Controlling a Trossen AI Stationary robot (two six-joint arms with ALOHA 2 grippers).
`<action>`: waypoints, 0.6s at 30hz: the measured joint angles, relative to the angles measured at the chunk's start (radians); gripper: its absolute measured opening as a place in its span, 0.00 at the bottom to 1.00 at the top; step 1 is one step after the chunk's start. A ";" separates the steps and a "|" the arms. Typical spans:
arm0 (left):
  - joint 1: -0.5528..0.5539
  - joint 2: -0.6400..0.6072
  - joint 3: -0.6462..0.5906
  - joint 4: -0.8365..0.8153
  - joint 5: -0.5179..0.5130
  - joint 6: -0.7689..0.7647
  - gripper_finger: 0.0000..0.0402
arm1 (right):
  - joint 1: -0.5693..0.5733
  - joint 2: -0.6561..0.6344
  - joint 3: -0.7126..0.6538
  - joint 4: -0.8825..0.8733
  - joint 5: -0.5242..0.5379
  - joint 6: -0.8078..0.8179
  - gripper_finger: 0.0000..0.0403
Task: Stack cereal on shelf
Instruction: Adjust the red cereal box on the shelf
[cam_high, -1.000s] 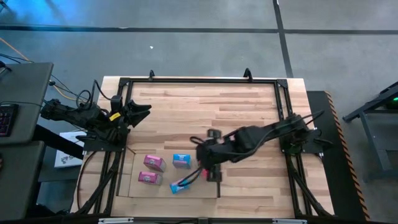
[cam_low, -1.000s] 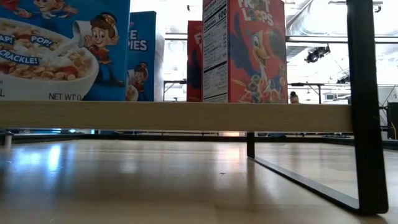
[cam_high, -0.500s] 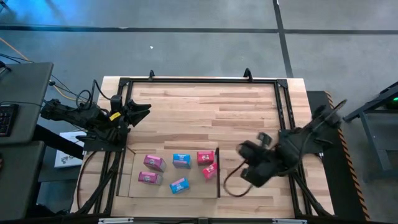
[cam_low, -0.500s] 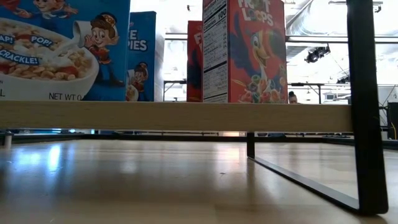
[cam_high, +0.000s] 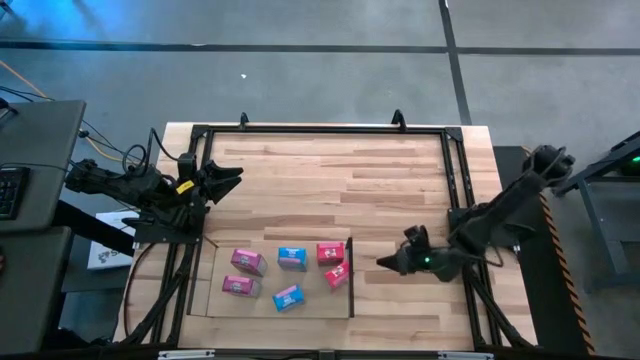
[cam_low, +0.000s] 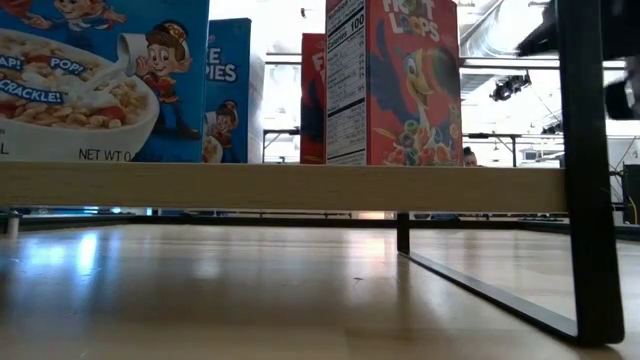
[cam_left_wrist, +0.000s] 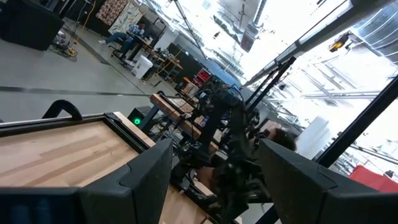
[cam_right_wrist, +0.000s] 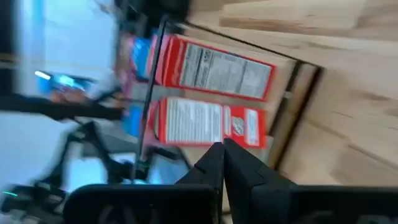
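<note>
The light wood shelf (cam_high: 212, 292) lies at the table's near left, with a dark side wall (cam_high: 351, 290) on its right. On it stand several small cereal boxes: two pink (cam_high: 247, 262) (cam_high: 238, 285), two light blue (cam_high: 292, 258) (cam_high: 288, 297) and two red (cam_high: 330, 253) (cam_high: 337, 275). In the low view they stand upright on the shelf's board (cam_low: 300, 187). My right gripper (cam_high: 384, 263) is shut and holds nothing. It points at the red boxes (cam_right_wrist: 214, 68) from just right of the shelf. My left gripper (cam_high: 228, 180) waits open at the table's left edge, raised.
A black frame (cam_high: 320, 130) runs round the table's far and side edges. A dark upright post (cam_low: 585, 170) stands near the low camera. Bare planked tabletop (cam_high: 340, 190) lies between the two arms and beyond the shelf.
My right gripper has drawn back from over the shelf's right end toward the table's right edge. It has rolled about its own axis as it went. The two red boxes it was covering now show, standing on the shelf beside the side wall.
</note>
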 joint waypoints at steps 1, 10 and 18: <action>0.000 0.000 0.000 0.000 0.000 0.000 0.57 | -0.010 0.020 -0.036 0.108 0.005 -0.002 0.00; 0.000 0.000 0.000 -0.005 -0.002 0.000 0.57 | -0.079 0.215 -0.038 0.387 -0.026 -0.092 0.00; 0.000 0.000 0.000 -0.006 -0.002 -0.003 0.57 | -0.086 0.325 0.113 0.354 -0.064 -0.209 0.00</action>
